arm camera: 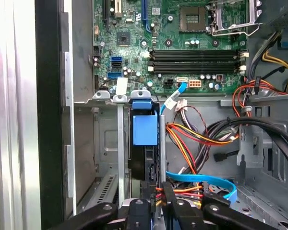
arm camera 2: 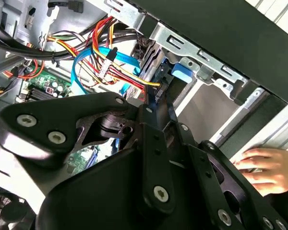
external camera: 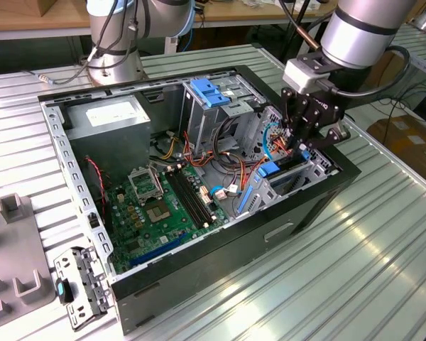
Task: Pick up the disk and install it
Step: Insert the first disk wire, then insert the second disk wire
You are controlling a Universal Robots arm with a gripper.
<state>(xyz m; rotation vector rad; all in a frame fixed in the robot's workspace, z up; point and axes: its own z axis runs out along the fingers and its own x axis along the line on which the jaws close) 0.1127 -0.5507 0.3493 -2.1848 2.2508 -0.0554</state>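
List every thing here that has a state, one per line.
Computer case: side open, lying flat.
Disk: standing on edge in the drive bay, blue carrier tab showing.
Claw: down at the bay, at the disk's end.
CPU socket: empty, latch frame raised.
Memory slots: empty.

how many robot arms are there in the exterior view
2: one arm reaching down into the open computer case at the exterior view's right, and another arm's base standing behind the case.

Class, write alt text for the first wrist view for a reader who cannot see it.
The black gripper reaches into an open computer case, at the end of a disk that stands edge-on with its blue carrier in a metal drive bay. Beyond lie a green motherboard and coloured cables.
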